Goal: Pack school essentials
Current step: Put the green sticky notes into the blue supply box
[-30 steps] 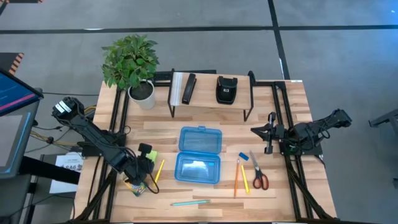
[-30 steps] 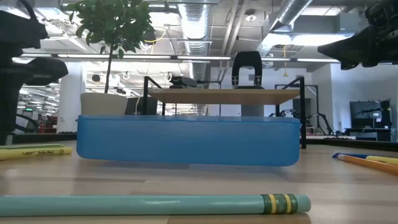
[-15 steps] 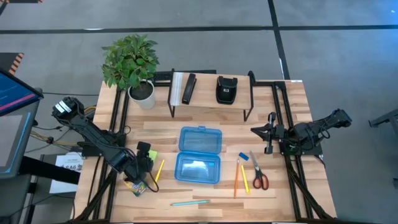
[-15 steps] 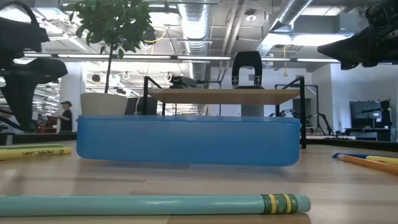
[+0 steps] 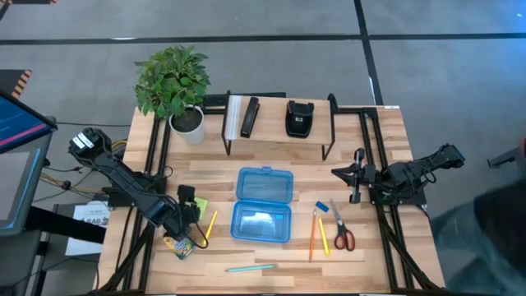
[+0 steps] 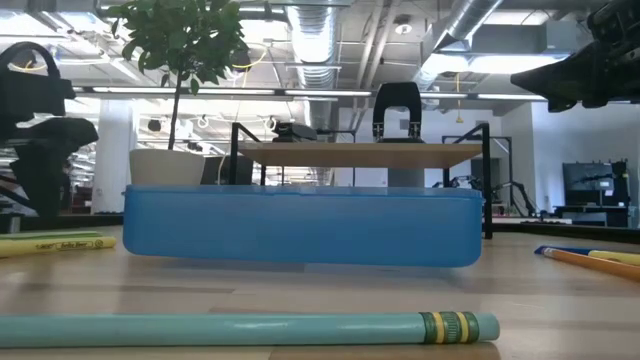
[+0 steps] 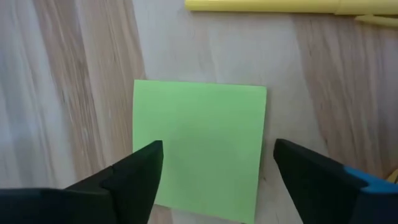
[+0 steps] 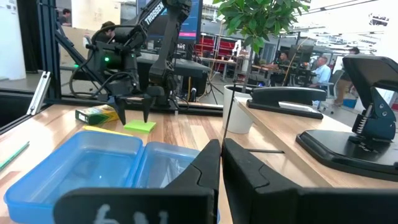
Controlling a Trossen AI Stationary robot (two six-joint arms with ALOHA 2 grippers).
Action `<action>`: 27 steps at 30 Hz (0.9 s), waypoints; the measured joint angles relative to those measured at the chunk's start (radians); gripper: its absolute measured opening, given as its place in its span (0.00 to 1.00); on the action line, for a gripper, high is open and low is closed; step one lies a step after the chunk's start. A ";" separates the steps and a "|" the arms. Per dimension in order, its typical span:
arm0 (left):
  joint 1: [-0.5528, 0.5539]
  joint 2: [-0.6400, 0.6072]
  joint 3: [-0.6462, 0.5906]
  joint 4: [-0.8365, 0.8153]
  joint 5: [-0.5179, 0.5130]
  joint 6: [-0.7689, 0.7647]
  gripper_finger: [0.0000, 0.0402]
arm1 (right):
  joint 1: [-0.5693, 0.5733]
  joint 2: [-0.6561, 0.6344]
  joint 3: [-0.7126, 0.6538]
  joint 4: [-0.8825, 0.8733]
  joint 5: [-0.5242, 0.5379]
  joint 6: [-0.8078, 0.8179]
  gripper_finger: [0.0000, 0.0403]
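on the left i have the left tool (image 7: 214, 168) hanging over the lime-green sticky-note pad (image 7: 200, 147), its two fingers spread apart, one over the pad's left part, the other just off its right edge, neither touching it as far as i can see. the pad lies flat on the tabletop (image 5: 378, 255) near the left edge, with the yellow-green crayon box (image 5: 178, 246) just beside it on the near side and a yellow pen (image 5: 210, 224) between it and the open blue plastic box (image 5: 262, 205).

i judge the pad light, thin and a little soft: a stack of paper that could fan or bend if pinched at a corner, and so low that the fingertips must come almost to the wood to catch it. i would take it across two opposite edges at mid-length, squarely, with a modest squeeze. the opening looks slightly narrower than the pad, so it would have to open wider for that.

moving right, the teal pencil (image 5: 251, 267) lies near the front edge, then the small blue eraser (image 5: 321, 206), more pencils (image 5: 318, 234) and the red-handled scissors (image 5: 341, 228).

on the far right the right tool (image 8: 221, 163) waits above the right side of the tabletop, fingers brought together, holding nothing.
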 joint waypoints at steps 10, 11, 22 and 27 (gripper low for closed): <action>0.000 0.002 -0.004 0.037 0.035 0.067 0.49 | 0.000 0.000 0.000 0.000 0.000 0.000 0.11; 0.000 0.002 -0.004 0.041 0.041 0.068 0.45 | 0.000 0.000 0.000 0.000 0.000 0.000 0.11; 0.000 0.002 -0.005 0.055 0.078 0.068 0.17 | 0.000 0.000 0.000 0.000 0.000 0.000 0.11; 0.002 0.004 0.005 0.052 0.076 0.060 0.10 | 0.000 0.000 0.000 0.000 0.000 0.000 0.11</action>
